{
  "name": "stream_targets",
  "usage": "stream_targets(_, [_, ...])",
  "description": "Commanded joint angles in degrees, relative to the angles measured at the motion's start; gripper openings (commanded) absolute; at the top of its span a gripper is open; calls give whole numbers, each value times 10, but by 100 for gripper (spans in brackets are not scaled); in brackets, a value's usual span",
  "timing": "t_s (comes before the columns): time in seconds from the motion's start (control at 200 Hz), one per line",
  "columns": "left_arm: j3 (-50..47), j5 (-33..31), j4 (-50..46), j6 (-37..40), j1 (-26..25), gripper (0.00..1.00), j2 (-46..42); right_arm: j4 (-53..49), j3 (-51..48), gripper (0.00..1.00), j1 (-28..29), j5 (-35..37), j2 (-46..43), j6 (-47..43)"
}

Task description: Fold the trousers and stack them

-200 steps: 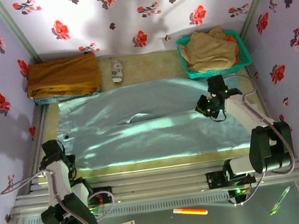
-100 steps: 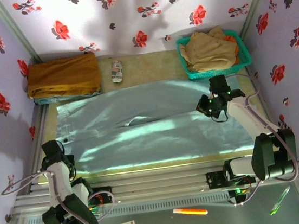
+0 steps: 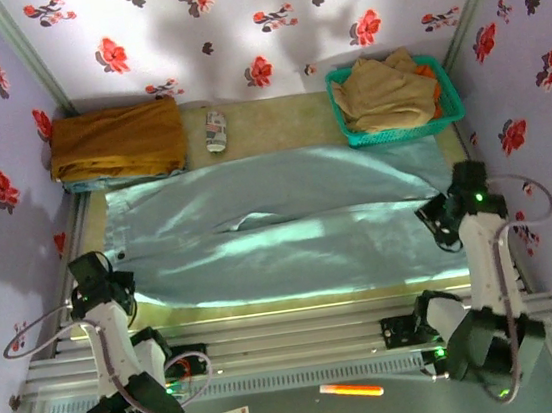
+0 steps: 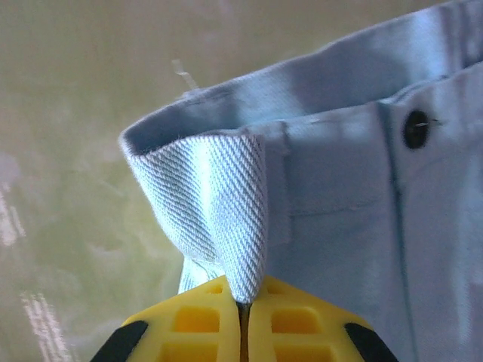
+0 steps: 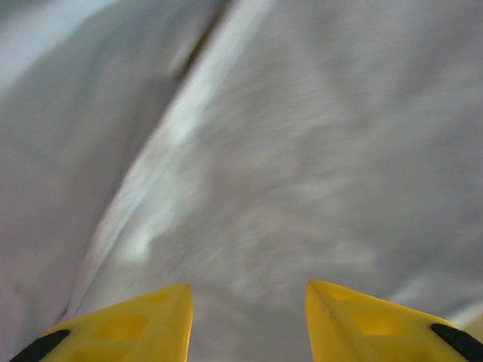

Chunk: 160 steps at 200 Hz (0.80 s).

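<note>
Flowered walls close round the table [image 3: 271, 121], where the trousers [image 3: 279, 231] lie spread flat across its middle. Left gripper [image 4: 243, 305] pinches their waistband; right gripper [image 5: 249, 298] hovers, fingers apart, above the cloth. Behind, a teal basket [image 3: 398, 133] holds a tan garment [image 3: 383, 93].

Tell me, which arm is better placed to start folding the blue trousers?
Probably the left. The left gripper is shut on the waistband corner of the trousers, ready to lift. The right gripper hangs open over the cloth, gripping nothing.

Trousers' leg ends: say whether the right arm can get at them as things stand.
Probably yes: the right tool hangs open over the trousers at that end, with nothing in between.
</note>
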Motion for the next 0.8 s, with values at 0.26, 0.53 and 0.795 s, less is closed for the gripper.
stream_targets(0.26, [43, 56, 10, 14, 0, 0, 8, -43, -165, 43, 25, -73, -41, 124])
stream_targets(0.53, [41, 61, 18, 3, 0, 0, 8, 2, -215, 49, 155, -40, -45, 246])
stream_targets(0.795, [46, 65, 14, 4, 1, 0, 8, 77, -223, 36, 164, -31, -12, 266])
